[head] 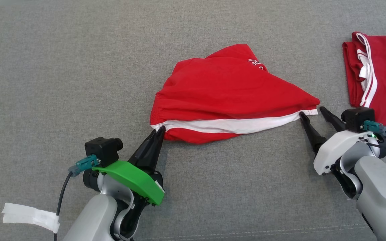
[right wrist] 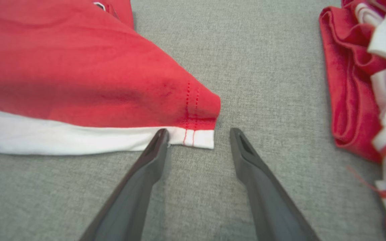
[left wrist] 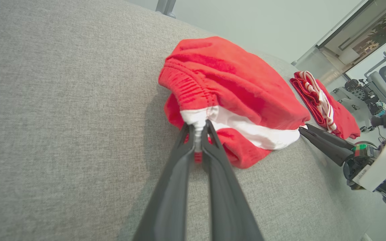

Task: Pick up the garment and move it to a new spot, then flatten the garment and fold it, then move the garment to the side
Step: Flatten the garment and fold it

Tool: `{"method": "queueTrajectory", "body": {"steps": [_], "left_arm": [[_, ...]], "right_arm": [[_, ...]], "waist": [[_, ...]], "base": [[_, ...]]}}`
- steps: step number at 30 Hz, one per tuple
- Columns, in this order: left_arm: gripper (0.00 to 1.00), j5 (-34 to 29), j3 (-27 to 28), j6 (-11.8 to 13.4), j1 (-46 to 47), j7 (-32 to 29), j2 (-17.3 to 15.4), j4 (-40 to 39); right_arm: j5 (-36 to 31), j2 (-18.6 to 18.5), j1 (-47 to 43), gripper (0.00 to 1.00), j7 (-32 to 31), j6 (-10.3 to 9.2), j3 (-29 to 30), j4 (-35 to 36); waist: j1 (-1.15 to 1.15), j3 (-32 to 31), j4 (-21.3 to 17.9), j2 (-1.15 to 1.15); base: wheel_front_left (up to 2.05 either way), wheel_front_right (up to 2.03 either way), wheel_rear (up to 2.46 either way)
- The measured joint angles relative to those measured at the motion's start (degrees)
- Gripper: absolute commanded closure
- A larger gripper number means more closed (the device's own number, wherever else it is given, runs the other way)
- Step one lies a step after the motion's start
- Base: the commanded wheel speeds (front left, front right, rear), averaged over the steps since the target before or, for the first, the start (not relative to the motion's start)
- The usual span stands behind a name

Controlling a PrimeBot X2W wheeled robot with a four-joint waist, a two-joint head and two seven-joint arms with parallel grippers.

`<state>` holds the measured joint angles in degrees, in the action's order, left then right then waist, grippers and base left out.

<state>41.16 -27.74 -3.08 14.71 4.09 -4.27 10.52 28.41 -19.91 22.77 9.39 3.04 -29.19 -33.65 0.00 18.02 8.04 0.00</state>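
A red garment with a white stripe lies bunched on the grey fabric surface, pulled out sideways between my two grippers. My left gripper is shut on the garment's left corner, where the white stripe ends; the left wrist view shows that corner pinched between the fingers. My right gripper stands open at the garment's right corner, its fingers apart on either side of the white hem end. Its left fingertip touches the hem edge.
A second red garment with white stripes lies folded at the far right, close beside my right arm. A strip of white tape is stuck to the cable beside my left forearm. Grey surface stretches to the left and toward the front.
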Motion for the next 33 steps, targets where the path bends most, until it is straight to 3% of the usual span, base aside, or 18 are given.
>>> {"method": "queueTrajectory", "body": {"steps": [2, 4, 9, 10, 21, 27, 33], "left_arm": [[1.0, 0.0, 0.0, 0.1, 0.0, 0.0, 0.0, -0.1], [1.0, 0.0, 0.0, 0.1, 0.0, 0.0, 0.0, -0.2], [1.0, 0.0, 0.0, 0.1, 0.0, 0.0, 0.0, -0.3], [1.0, 0.0, 0.0, 0.1, 0.0, 0.0, 0.0, -0.3], [1.0, 0.6, 1.0, 0.1, 0.1, -0.8, -1.3, -1.7], [1.0, 0.7, 3.6, -0.8, 5.2, -4.4, -7.4, -5.1], [1.0, 2.8, 5.6, -1.8, 12.6, -10.6, -11.1, -8.9]], "right_arm": [[0.0, 0.0, 0.5, 0.26, 0.0, 0.49, -0.1, -0.5], [0.2, 0.1, 0.8, 0.58, 0.0, 0.59, -0.1, -1.1], [1.0, 0.5, 1.5, 0.87, 0.0, 1.54, -0.4, -2.1], [1.1, 0.6, 1.6, 1.0, 0.0, 1.75, -0.5, -2.3], [7.3, 1.0, 2.0, 1.0, -1.2, 3.87, -0.2, -0.6], [10.9, -1.0, 9.9, 1.0, -4.7, 4.12, -0.3, 7.9], [20.4, -3.4, 16.3, 1.0, -9.8, 4.09, -0.9, 19.1]], "waist": [[0.0, 0.0, 0.0, 0.0], [0.0, 0.1, 0.0, 0.0], [0.0, 0.2, 0.2, 0.0], [0.0, 0.3, 0.2, 0.0], [0.0, -0.8, 0.1, 0.0], [0.0, -2.7, -0.8, 0.0], [0.0, -5.6, -1.7, 0.0]], "base": [[0.0, 0.0, 0.0], [0.0, 0.0, 0.0], [0.0, 0.0, 0.0], [0.0, 0.0, 0.0], [0.0, 0.0, 0.0], [0.0, 0.0, 0.0], [0.0, 0.0, 0.0]]}}
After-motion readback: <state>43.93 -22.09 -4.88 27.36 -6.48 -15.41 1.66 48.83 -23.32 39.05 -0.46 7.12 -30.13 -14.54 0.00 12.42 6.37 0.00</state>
